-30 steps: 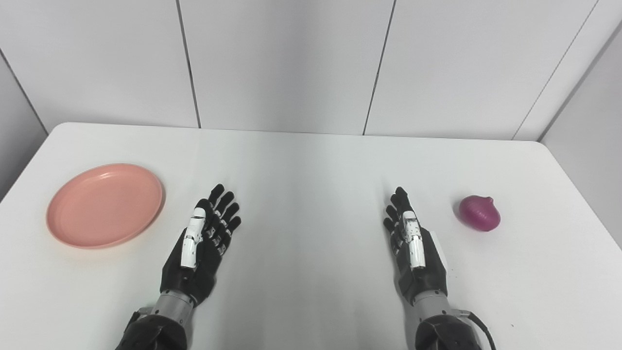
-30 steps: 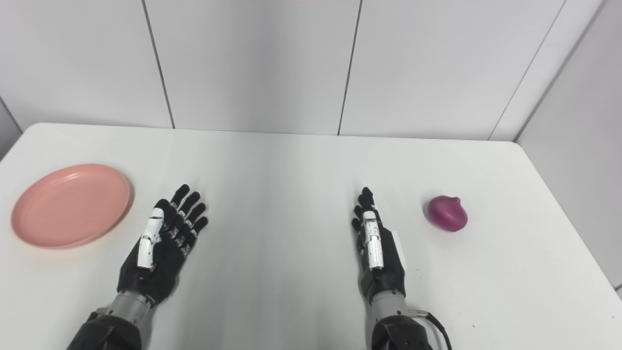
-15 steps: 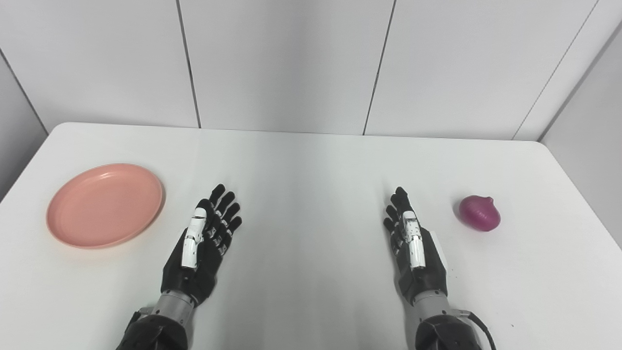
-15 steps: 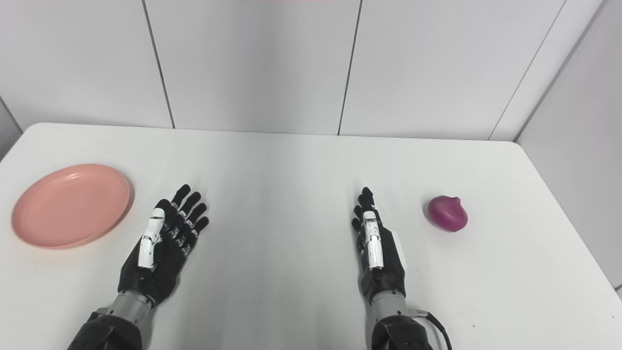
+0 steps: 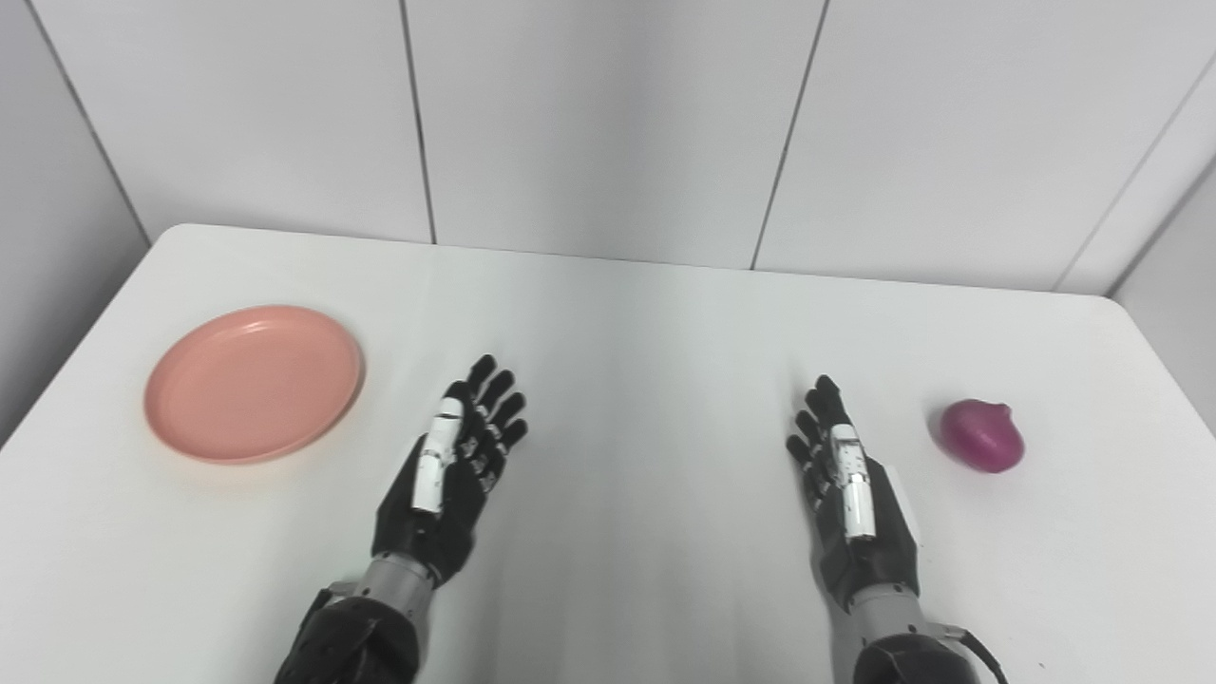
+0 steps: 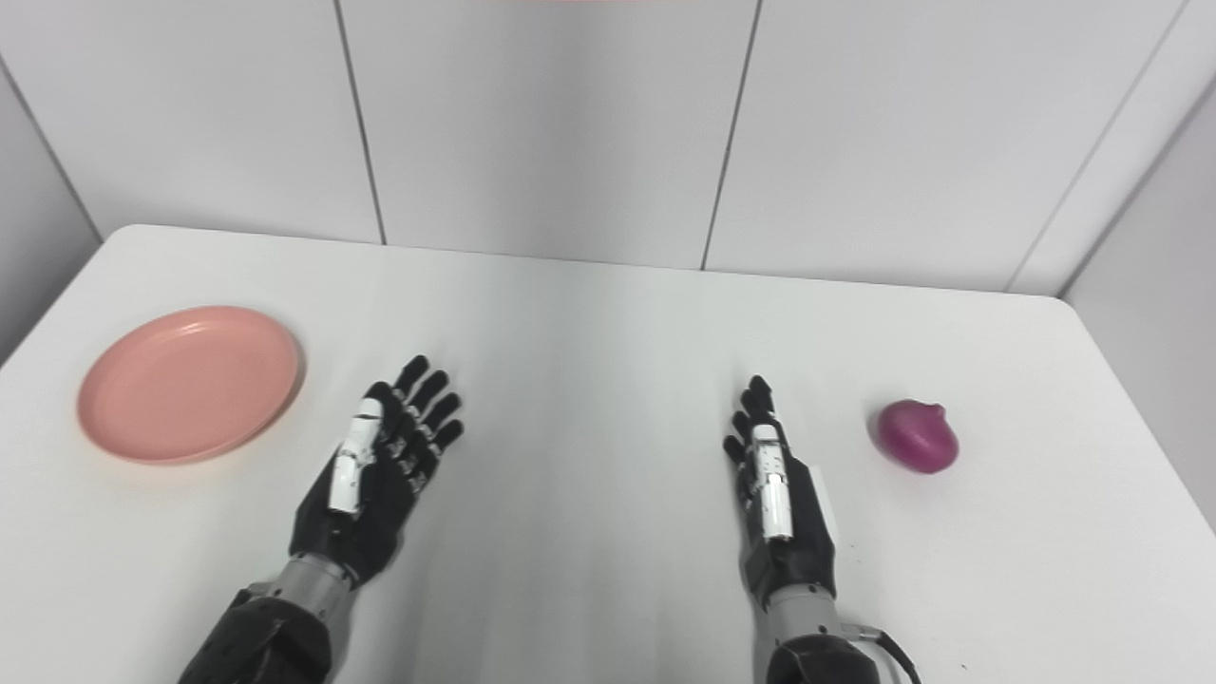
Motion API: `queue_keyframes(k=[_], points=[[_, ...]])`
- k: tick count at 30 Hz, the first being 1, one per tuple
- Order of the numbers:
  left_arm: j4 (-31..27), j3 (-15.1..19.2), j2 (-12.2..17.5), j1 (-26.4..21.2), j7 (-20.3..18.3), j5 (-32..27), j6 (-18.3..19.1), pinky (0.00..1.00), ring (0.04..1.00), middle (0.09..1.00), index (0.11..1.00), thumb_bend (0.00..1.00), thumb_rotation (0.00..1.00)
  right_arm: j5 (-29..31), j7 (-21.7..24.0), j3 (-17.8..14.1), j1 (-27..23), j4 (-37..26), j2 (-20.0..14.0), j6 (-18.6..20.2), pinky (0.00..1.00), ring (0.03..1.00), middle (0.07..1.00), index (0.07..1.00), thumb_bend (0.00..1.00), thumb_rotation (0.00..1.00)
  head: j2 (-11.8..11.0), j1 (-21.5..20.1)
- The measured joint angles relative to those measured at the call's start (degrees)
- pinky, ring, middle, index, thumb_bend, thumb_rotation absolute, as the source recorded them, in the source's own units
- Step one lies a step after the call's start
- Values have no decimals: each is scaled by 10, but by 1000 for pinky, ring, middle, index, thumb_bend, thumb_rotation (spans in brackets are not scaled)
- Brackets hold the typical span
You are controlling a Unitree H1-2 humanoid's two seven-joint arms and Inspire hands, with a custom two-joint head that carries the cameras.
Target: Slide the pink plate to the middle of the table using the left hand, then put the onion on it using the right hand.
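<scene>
A round pink plate (image 5: 255, 382) lies on the left part of the white table (image 5: 646, 323). A purple onion (image 5: 981, 447) lies on the right part. My left hand (image 5: 456, 470) is open, fingers stretched flat just above the table, to the right of the plate and apart from it. My right hand (image 5: 850, 494) is open, fingers stretched, to the left of the onion and apart from it. Both also show in the right eye view: left hand (image 6: 380, 470), right hand (image 6: 779, 494), plate (image 6: 190, 382), onion (image 6: 917, 435).
White wall panels (image 5: 608, 123) rise behind the table's far edge. A wall (image 5: 57, 237) stands close along the table's left side, another at the far right.
The whole picture has shifted right, so the camera has turned left. The hands, plate and onion stay where they were on the table.
</scene>
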Motion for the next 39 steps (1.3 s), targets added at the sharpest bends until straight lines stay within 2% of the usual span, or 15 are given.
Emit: queue_keyframes(k=[1,3,5,8,10,17,19,23,25,26,27,28,31,34,39], points=[[1,-1,-2,0,0,1,-2,993,990,1000,994,465,1000,2,0,-2,0,0,-2,0,1000,1000,1000,1000,189,1000,-4,15],[6,-5,-5,0,0,2,-8,997,994,1000,996,466,1000,8,1,-5,0,0,-4,0,1000,1000,1000,1000,184,1000,-5,17],[12,-9,-9,0,0,4,-20,997,995,1000,997,468,1000,14,5,-7,1,0,-8,0,1000,1000,1000,1000,174,1000,-16,51],[20,-16,-17,0,1,14,-30,992,991,1000,996,464,1000,21,12,-11,2,1,-15,0,1000,1000,1000,1000,174,1000,-22,69],[25,-20,-25,0,3,20,-39,996,992,1000,997,462,1000,25,15,-15,2,3,-20,0,1000,1000,1000,1000,162,1000,-39,102],[46,-31,-49,-7,14,42,-52,1000,996,1000,995,444,1000,43,21,-30,1,11,-25,-3,1000,1000,1000,1000,158,1000,-67,148],[55,-35,-52,-10,16,46,-60,1000,995,1000,992,443,1000,44,21,-32,0,12,-25,-3,1000,1000,1000,1000,165,1000,-84,176],[68,-36,-59,-17,21,53,-69,1000,992,1000,990,432,1000,44,21,-32,-1,15,-27,-3,1000,1000,1000,1000,185,1000,-104,200],[78,-38,-61,-20,22,53,-77,997,989,1000,989,428,1000,45,21,-35,-5,20,-27,-3,1000,1000,1000,1000,198,1000,-104,200],[81,-39,-61,-21,22,54,-81,995,988,1000,988,425,1000,45,22,-36,-8,23,-28,-3,1000,1000,1000,1000,203,1000,-113,210],[84,-39,-61,-22,22,55,-86,989,985,997,986,425,1000,46,23,-37,-11,27,-29,-5,1000,1000,1000,1000,237,1000,-115,211],[87,-40,-61,-22,22,57,-90,983,982,994,985,426,1000,46,27,-38,-14,38,-31,-18,1000,1000,1000,1000,282,990,-120,221],[101,-43,-61,-26,22,63,-107,978,982,993,985,424,1000,50,38,-43,-21,67,-39,-46,1000,1000,1000,1000,334,950,-124,250],[117,-44,-61,-31,22,64,-125,968,977,989,981,430,1000,54,35,-51,-23,68,-36,-48,1000,1000,1000,1000,283,938,-132,265],[130,-47,-61,-43,28,67,-130,970,975,987,981,431,1000,58,30,-53,-23,66,-33,-48,1000,1000,1000,993,291,915,-137,264]])
